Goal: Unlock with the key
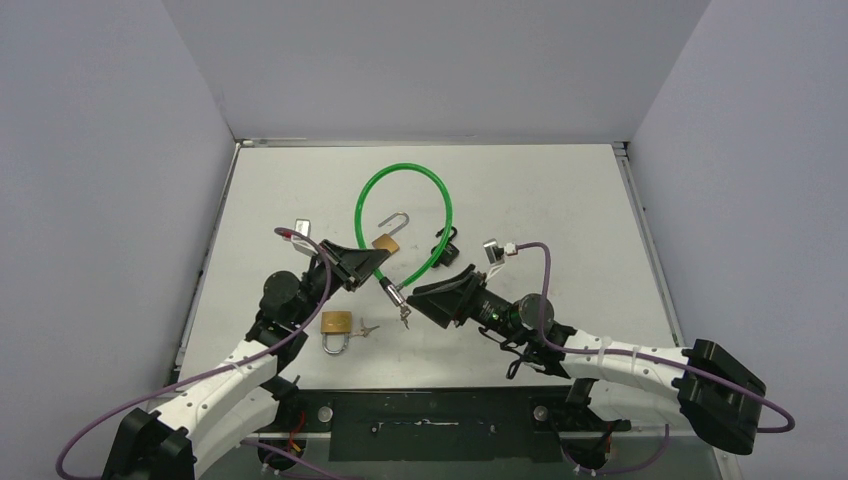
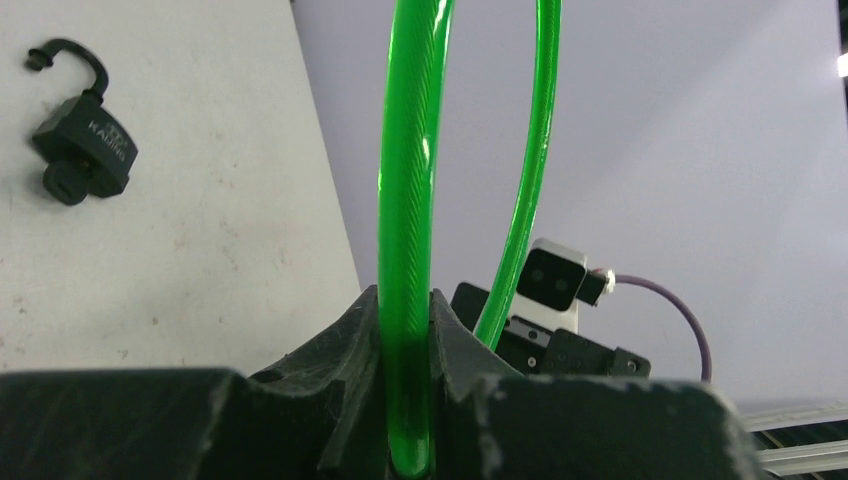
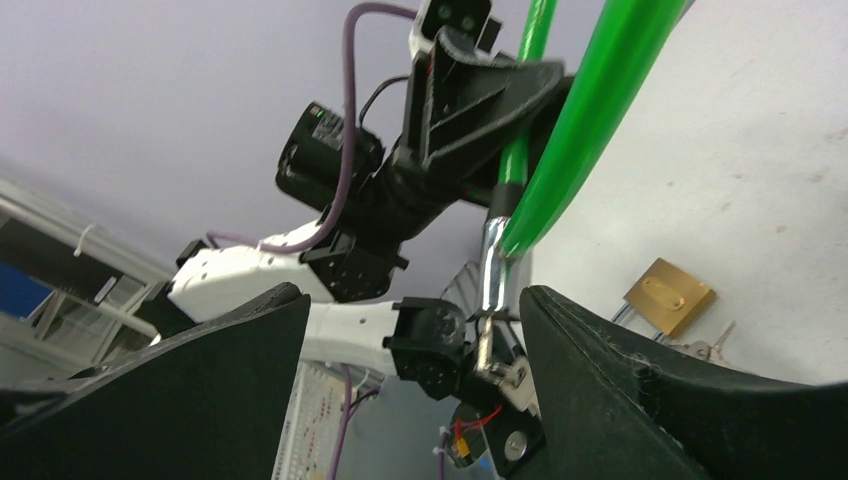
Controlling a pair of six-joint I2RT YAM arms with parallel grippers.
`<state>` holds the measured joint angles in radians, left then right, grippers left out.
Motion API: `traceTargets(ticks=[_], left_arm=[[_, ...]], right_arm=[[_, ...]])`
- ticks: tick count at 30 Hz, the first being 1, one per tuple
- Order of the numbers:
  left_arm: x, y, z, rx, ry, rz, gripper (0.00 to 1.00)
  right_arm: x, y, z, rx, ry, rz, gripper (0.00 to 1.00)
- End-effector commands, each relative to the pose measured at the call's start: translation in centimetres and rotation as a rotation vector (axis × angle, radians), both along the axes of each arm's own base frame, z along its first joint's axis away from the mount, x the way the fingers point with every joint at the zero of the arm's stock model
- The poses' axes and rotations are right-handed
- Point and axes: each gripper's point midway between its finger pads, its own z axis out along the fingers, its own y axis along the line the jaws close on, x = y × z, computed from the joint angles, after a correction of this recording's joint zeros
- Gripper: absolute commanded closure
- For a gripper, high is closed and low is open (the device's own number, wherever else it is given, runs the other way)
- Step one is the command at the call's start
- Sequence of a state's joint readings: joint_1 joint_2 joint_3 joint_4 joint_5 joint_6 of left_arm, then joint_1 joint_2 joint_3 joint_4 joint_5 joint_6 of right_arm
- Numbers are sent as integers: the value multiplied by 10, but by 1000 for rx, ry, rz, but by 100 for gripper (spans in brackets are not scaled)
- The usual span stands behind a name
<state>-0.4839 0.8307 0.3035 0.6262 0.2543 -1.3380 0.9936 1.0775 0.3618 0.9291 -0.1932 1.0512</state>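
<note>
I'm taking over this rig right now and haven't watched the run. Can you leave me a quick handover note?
Left gripper: shut on the green cable, holding it up near its metal end.
Right gripper: open, jaws either side of the key hanging from that end, not yet closed on it.
On the table: black padlock and brass padlock, shackles open; second brass padlock with keys.
Done: cable steadied.
Left: grip the key, turn it.
</note>
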Motion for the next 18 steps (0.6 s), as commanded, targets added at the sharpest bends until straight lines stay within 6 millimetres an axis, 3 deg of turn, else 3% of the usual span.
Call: traceTargets(ticks=[1,9,14,18], left_arm=[[-3,14,78,-149,-234,63,100],[-12,18,106,-272,-283,36,100],[-15,16,111,-286,-282,18,100],[-17,17,111,-293,-281,12,100]], right_arm=[[-20,2,8,-7,-84,20,25],[-24,11,11,-34,-99,21,58],[-18,6,17,-25,-97,-23,66],[-18,7,27,-2,-115,-26,65]])
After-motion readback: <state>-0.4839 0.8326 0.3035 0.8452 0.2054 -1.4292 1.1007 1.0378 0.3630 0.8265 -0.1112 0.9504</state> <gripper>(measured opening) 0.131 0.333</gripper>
